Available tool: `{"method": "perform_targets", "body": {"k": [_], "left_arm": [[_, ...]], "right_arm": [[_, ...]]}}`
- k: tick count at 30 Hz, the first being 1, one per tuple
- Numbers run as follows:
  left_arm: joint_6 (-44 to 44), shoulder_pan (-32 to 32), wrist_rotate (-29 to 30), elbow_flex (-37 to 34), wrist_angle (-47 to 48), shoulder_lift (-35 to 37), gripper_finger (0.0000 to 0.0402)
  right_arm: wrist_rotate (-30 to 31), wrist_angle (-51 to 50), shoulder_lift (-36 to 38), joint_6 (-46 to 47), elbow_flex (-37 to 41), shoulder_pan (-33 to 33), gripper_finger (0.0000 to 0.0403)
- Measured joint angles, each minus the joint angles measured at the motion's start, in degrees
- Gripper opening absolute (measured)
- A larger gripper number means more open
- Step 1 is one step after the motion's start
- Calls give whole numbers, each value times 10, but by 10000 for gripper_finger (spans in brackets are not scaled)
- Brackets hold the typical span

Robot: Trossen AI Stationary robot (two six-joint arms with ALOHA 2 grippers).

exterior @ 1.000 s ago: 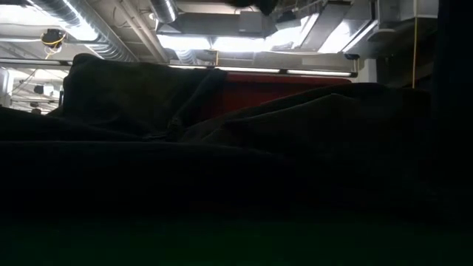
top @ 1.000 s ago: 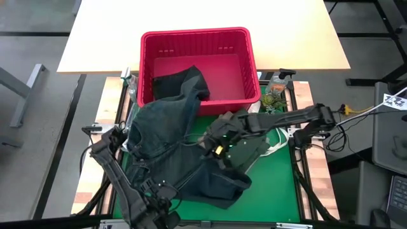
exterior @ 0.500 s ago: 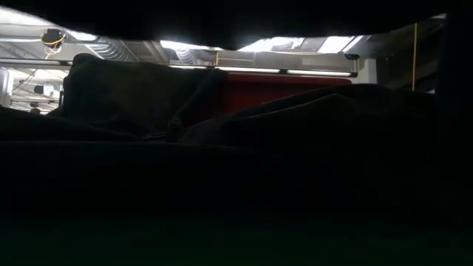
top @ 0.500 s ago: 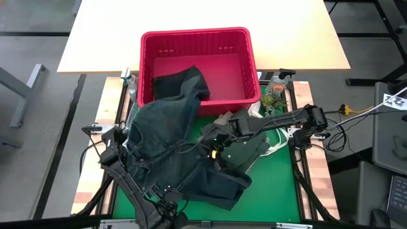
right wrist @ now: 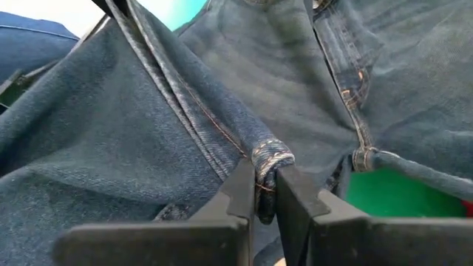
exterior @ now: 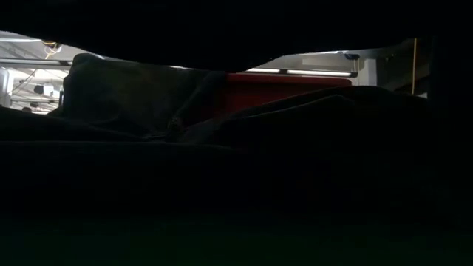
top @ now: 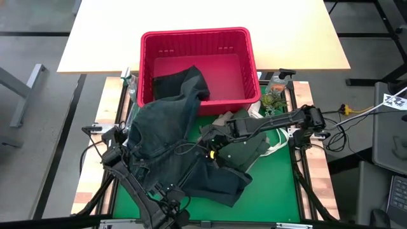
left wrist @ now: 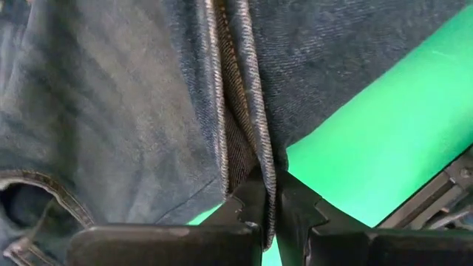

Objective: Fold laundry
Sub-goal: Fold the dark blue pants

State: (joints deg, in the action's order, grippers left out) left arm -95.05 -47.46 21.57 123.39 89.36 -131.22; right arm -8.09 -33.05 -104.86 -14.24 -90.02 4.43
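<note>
- The dark blue denim jeans (top: 175, 149) lie spread and crumpled across the green mat (top: 273, 191) of the tabletop, their upper part draped over the near rim of the red slatted basket (top: 198, 63).
- The denim is heavy and twill-woven, with raised double-stitched seams and a rolled hem; in the low view it fills nearly everything as a dark mound (exterior: 244, 162).
- The left gripper (left wrist: 267, 210) sits at the near-left edge of the jeans, its fingers closed narrowly on a folded seam of denim, with bare green mat just beside it.
- The right gripper (right wrist: 264, 193) is at the middle of the mat, on the jeans' right edge, its fingers pinched on a rolled, stitched hem.
- An olive-green garment (top: 245, 149) lies partly under the right arm, touching the jeans' right side.
- The end of the jeans sits inside the basket, against its near-left wall.
- Open mat shows to the near right of the jeans and along the right border; the left side is crowded by cloth and arm.
- A pale tabletop (top: 203, 19) extends behind the basket, smooth and bare at its edges.
- A clear bottle (top: 278, 83) stands just right of the basket.
</note>
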Motion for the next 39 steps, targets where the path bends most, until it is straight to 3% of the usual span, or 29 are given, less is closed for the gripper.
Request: {"method": "perform_targets", "body": {"k": [6, 11, 19, 27, 32, 39], "left_arm": [[38, 1, 2, 0, 0, 0, 31], [42, 0, -10, 0, -4, 0, 81], [39, 1, -67, 0, -3, 0, 141], [42, -2, -52, 34, 1, 0, 140], [42, 0, 37, 47, -3, 0, 134], [104, 40, 75, 48, -7, 0, 133]], "right_arm": [[1, 0, 0, 2, 0, 0, 57], [11, -3, 0, 3, 0, -1, 116], [100, -25, 7, 11, -4, 0, 201], [96, -294, 14, 22, -143, 3, 209], [87, -449, 14, 56, -217, 30, 207], [85, -562, 31, 113, -227, 127, 207]]}}
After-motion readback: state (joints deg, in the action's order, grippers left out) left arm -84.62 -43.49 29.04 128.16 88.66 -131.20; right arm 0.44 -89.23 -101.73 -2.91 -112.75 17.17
